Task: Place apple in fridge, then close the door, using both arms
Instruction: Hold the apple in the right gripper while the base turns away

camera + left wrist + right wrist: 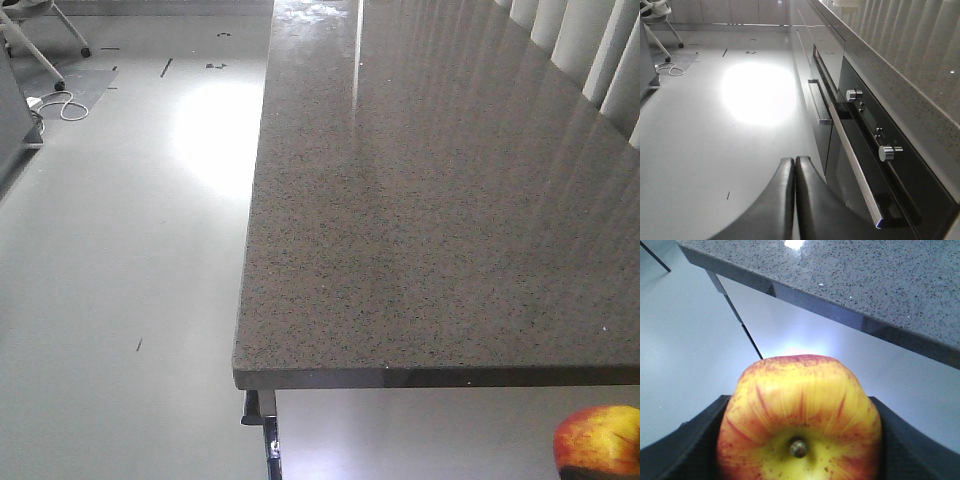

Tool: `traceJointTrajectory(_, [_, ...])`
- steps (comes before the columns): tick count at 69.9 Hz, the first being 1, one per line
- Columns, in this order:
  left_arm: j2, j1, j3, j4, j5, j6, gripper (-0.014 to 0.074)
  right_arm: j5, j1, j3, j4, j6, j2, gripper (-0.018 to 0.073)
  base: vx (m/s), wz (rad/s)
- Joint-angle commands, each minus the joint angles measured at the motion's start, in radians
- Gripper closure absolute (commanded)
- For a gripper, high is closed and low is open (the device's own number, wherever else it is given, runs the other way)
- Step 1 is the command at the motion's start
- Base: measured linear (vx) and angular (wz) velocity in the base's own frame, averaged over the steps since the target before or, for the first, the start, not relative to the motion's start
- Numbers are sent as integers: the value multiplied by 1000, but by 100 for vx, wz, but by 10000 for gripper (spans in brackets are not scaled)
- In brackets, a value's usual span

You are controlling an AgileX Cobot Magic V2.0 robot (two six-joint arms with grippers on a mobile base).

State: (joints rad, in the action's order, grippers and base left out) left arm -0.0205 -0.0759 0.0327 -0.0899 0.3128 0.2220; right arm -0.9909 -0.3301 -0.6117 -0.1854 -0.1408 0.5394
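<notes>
Fingers (687, 450) of the right end effector (800, 440) are clamped on either flank of the apple (800, 415), whose stem dimple is turned back toward the wrist camera. Carrying the fruit is judged the step in hand, since neither fridge nor door is seen in any view (so the route cannot be planned from here). The clamp should be held firm and level, because a round, smooth fruit is easily squeezed out by a jolt. Below and ahead of this end effector the speckled grey desk (880, 285) stretches away. Its hard edge is the nearest thing to be struck, so any move ahead should be kept above it. The left end effector (794, 167) is empty, its fingers pressed together. To its right run dark oven fronts, with a long steel handle (852, 155) and protruding knobs (886, 152) that could be snagged. To its left, bare floor (715, 150) lies wide open for turning.
</notes>
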Motion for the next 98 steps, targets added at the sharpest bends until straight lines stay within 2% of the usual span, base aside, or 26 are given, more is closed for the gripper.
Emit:
traceJointTrajectory(1, [-5, -4, -31, 0, -62, 8, 603, 20, 2, -14, -8, 0, -74, 179, 0, 0])
traceJointTrajectory(28, [-5, -4, -31, 0, -62, 8, 603, -105, 2, -14, -8, -1, -212, 179, 0, 0])
traceJointTrajectory(98, [-5, -4, -31, 0, -62, 8, 603, -106, 2, -14, -8, -3, -213, 179, -1, 7])
